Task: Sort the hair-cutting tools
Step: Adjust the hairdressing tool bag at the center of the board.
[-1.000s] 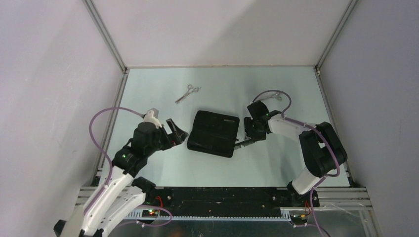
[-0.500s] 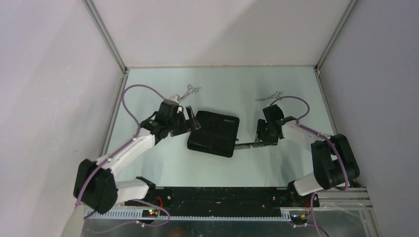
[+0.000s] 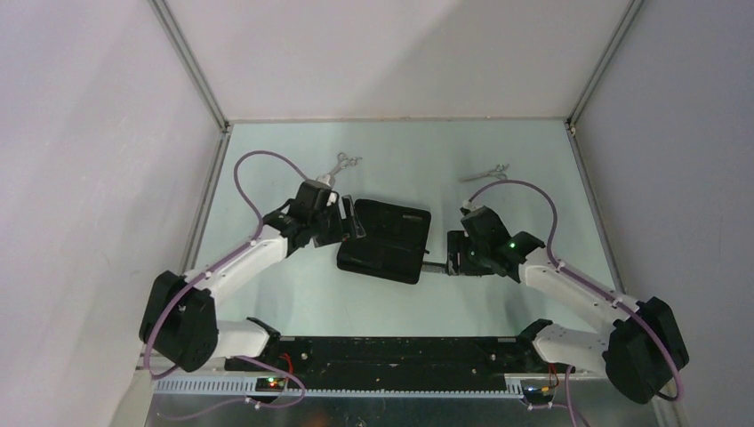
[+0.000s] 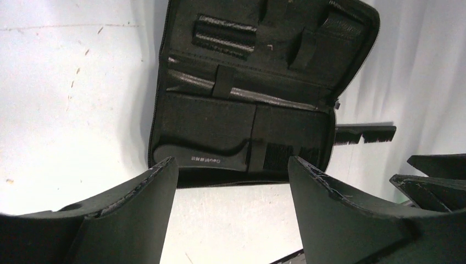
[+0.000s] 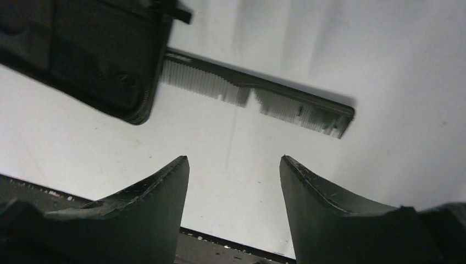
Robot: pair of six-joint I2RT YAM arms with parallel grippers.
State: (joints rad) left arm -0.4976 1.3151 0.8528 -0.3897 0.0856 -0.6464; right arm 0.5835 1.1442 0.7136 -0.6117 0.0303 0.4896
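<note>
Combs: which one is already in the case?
The handled comb, strapped into the lowest slot of the open case. The straight flat comb lies outside on the table, one end at the case's edge.

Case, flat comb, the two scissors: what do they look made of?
The case: black woven fabric, matte; zipper edge and sewn straps show. The flat comb: likely moulded plastic, dark, slight sheen, fine even teeth. The left scissors and right scissors: probably metal, thin silvery glint; finish too small to tell.
</note>
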